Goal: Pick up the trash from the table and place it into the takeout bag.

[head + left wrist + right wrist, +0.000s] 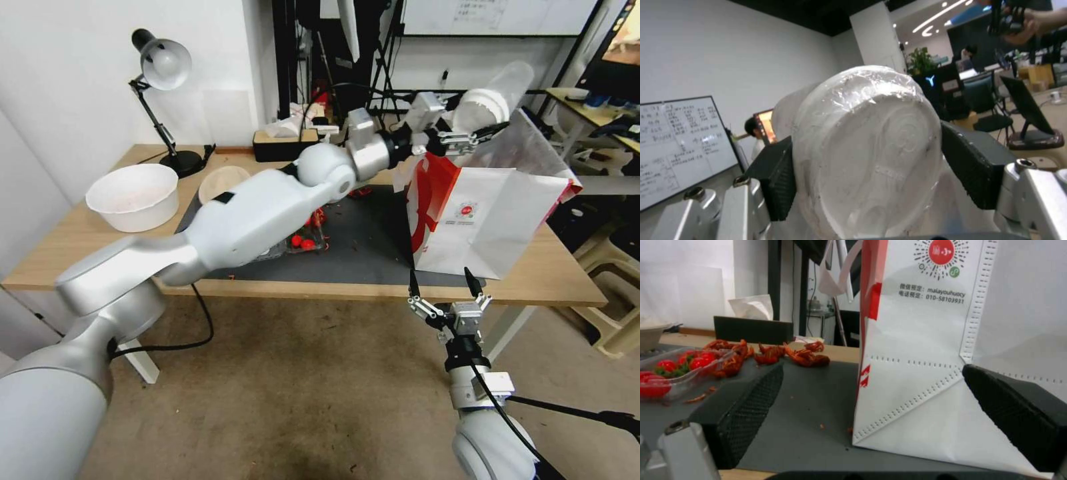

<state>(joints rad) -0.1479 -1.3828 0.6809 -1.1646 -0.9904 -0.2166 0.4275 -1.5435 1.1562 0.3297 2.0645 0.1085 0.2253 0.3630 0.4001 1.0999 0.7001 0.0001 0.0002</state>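
Your left tool [481, 135] is clamped on a white cup [867, 150], held over the open top of the bag [493, 220] at the worktop's [567, 280] right end. Your right tool [445, 288] hangs wide open, empty, just off the front edge below the bag

White wall [60, 80], brown carpet floor [287, 387], whiteboard [680, 146].
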